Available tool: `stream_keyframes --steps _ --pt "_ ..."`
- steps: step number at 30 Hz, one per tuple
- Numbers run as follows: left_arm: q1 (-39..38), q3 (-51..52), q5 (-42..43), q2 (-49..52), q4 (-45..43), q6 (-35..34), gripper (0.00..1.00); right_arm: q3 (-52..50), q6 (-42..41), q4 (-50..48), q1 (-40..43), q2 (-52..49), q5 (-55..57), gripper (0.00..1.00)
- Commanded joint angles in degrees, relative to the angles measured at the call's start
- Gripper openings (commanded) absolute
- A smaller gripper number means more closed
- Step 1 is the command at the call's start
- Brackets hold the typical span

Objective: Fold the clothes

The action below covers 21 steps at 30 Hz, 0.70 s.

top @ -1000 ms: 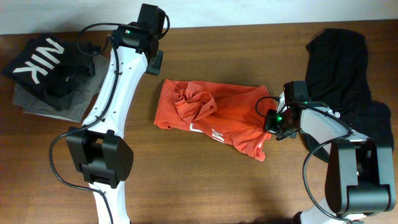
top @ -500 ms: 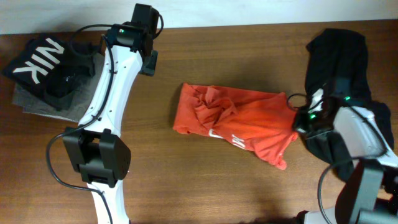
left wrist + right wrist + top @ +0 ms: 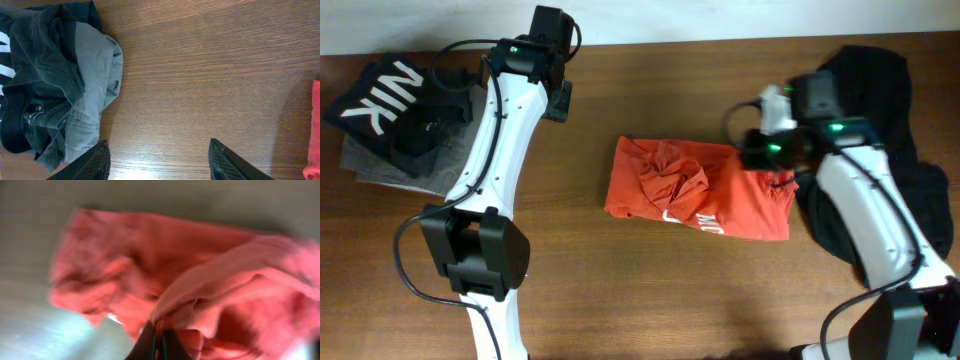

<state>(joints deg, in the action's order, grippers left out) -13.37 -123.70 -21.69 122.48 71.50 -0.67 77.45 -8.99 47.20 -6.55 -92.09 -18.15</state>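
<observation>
A crumpled soft red-orange T-shirt (image 3: 705, 190) lies near the middle of the brown wooden bench (image 3: 650, 290), bunched into wrinkles on its left half and flatter toward the right. White printed lettering (image 3: 705, 220) shows along its lower edge.

The right claw (image 3: 752, 155) sits at the shirt's upper right corner. In the right wrist view its 2 fingertips (image 3: 150, 342) are pressed together on a raised fold of the red-orange T-shirt (image 3: 165, 265), with the rest of the fabric spread out below. That view is blurred, so finer detail of the grip cannot be made out.

Just right of the shirt, a large soft black garment (image 3: 865, 110) is heaped at the bench's right side, running from the far edge down under the right arm. Its left border touches or lies just beside the shirt's right end; which of the 2 cannot be told.

The left claw (image 3: 560, 100) hangs over bare wood toward the far left, well apart from the shirt. The left wrist view shows the left claw (image 3: 160, 165) with its 2 fingers spread apart and nothing between them, only bench surface. The edge of the shirt (image 3: 315, 130) shows at the right border of that view.

At the far left corner a black top with big white letters (image 3: 390, 95) rests on a folded grey fabric garment (image 3: 390, 170). The wrist view shows the same grey garment (image 3: 95, 70) rumpled beside dark cloth.
</observation>
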Motion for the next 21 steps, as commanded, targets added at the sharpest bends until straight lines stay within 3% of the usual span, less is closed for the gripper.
stream_keyframes --steps 1,9,18,21 --pt "0.2 -0.9 -0.2 -0.6 0.1 0.3 0.63 1.2 -5.2 -5.0 -6.8 -0.2 -0.4 0.04" --pt "0.3 -0.9 -0.2 -0.6 -0.2 0.3 0.63 1.2 -11.1 -16.8 -18.5 -8.2 0.8 0.04" --pt "0.9 -0.9 -0.2 -0.6 -0.4 0.3 0.62 1.2 -13.0 -21.3 -26.9 -14.7 2.5 0.04" --pt "0.9 -0.9 -0.2 -0.6 -0.3 0.3 0.63 1.3 -12.9 -19.7 -27.2 -15.0 2.2 0.15"
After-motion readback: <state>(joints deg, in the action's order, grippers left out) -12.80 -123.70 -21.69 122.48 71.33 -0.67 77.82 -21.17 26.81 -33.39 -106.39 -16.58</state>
